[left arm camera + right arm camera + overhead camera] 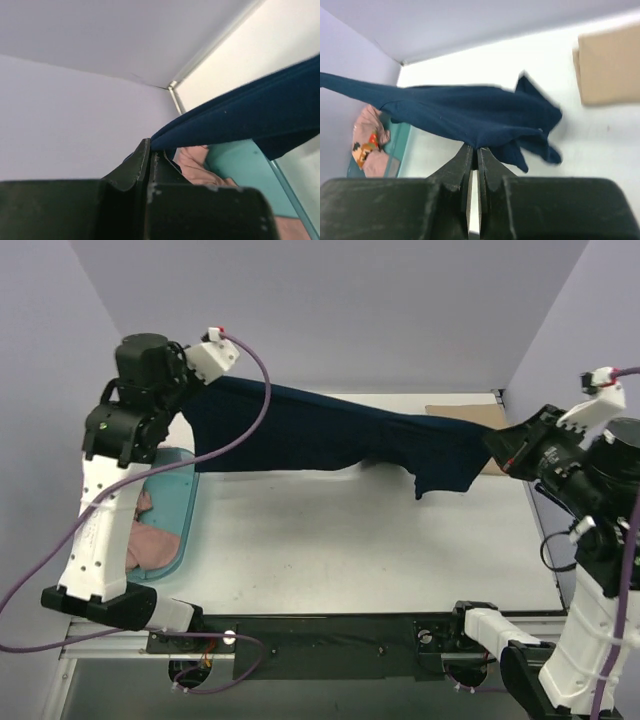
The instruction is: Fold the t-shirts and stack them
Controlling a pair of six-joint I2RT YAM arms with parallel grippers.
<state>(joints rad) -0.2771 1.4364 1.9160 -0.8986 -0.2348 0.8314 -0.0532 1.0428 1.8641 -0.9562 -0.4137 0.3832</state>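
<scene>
Progress stands at about a third, as we judge it: one shirt looks folded, one is in the air, one waits.

At the far left, we see the pink t-shirt [150, 540] lying crumpled in the teal tub [178, 508], not yet folded. Just above the tub, the left gripper [192, 388] has its jaws pressed together on one end of the navy t-shirt [330, 430]. That shirt hangs stretched across the middle, above the tabletop [350, 540], with a sleeve drooping near its right end. Behind that end, the tan t-shirt [462, 413] lies flat at the far right of the tabletop and looks already folded. At the right, the right gripper [503, 448] has its jaws closed on the shirt's other end.

We judge that the navy shirt must be laid down, folded and stacked, and the pink one after it.

From the top camera, we see the whole span of cloth and both arms, but the jaws themselves are hard to read. Each wrist camera shows its own jaws with navy cloth pinched at the tips. Only the right wrist camera shows the print on the pink shirt.
</scene>
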